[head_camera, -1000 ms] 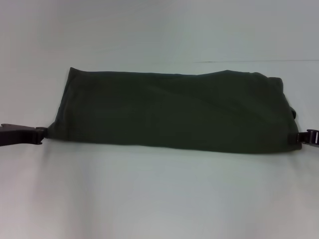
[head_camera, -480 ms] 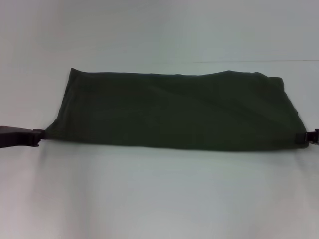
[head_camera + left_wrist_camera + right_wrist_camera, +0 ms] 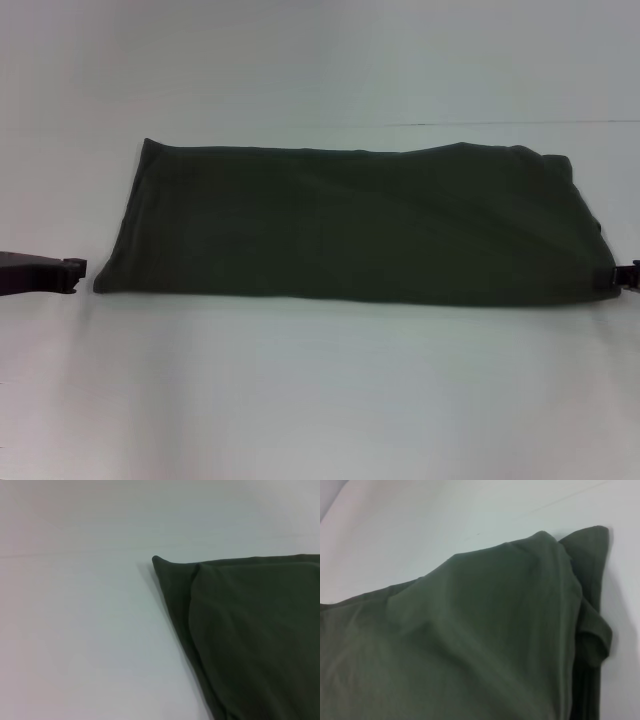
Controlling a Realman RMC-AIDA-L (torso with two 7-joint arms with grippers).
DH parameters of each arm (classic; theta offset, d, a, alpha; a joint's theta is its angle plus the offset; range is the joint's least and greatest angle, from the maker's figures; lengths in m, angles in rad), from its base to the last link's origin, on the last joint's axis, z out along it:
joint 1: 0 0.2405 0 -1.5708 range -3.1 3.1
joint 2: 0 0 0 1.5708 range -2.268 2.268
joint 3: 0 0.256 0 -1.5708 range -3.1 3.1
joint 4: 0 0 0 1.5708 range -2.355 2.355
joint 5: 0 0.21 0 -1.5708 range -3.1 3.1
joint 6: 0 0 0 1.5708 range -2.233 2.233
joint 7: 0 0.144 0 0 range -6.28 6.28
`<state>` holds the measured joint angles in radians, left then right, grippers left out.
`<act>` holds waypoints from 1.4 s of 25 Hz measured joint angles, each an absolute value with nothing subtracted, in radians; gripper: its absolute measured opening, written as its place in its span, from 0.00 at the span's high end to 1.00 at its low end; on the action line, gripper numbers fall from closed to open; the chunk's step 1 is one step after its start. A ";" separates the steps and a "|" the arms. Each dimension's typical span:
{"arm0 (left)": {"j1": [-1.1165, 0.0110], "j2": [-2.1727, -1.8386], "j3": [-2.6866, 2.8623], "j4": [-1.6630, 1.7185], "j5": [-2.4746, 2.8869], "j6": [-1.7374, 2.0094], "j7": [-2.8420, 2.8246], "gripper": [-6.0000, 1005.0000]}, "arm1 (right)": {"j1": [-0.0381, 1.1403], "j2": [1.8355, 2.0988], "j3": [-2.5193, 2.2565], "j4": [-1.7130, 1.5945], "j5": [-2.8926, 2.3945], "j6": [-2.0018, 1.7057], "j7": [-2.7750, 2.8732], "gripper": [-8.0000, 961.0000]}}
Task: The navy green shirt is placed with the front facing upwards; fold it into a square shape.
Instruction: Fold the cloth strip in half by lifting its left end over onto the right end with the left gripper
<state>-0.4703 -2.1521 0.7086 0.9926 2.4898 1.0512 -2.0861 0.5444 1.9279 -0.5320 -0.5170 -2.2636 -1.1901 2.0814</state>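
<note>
On white table (image 3: 320, 400), 1 folded navy green shirt (image 3: 350, 225), 2 claws flanking.

The left gripper (image 3: 72, 274) is showing only its dark tip, its arm running off the head view's edge, so its fingers cannot be read. The right gripper (image 3: 628, 277) is being cut by the opposite edge. The shirt (image 3: 350, 225) is hiding its lettering and neck inside the fold, and both wrist views are cropping it (image 3: 255, 635) (image 3: 470, 645).
</note>
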 joint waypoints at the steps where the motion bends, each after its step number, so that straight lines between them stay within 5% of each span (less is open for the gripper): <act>1: -0.470 -2.152 0.709 0.993 2.490 1.051 -2.086 0.89 | 0.545 1.929 -0.526 -0.517 -2.263 -1.191 2.075 0.96; 12: -0.460 -2.160 0.678 1.072 2.478 1.136 -2.139 0.85 | 0.521 1.938 -0.460 -0.561 -2.198 -1.249 1.986 0.95; 18: -0.460 -2.163 0.678 1.107 2.455 1.206 -2.249 0.82 | 0.486 1.944 -0.454 -0.627 -2.115 -1.306 1.976 0.73; 29: -0.460 -2.163 0.676 1.107 2.345 1.285 -2.350 0.41 | 0.522 1.951 -0.455 -0.647 -2.053 -1.363 1.871 0.23; 35: -0.466 -2.163 0.672 1.093 2.283 1.309 -2.414 0.33 | 0.547 1.954 -0.457 -0.645 -2.031 -1.345 1.854 0.08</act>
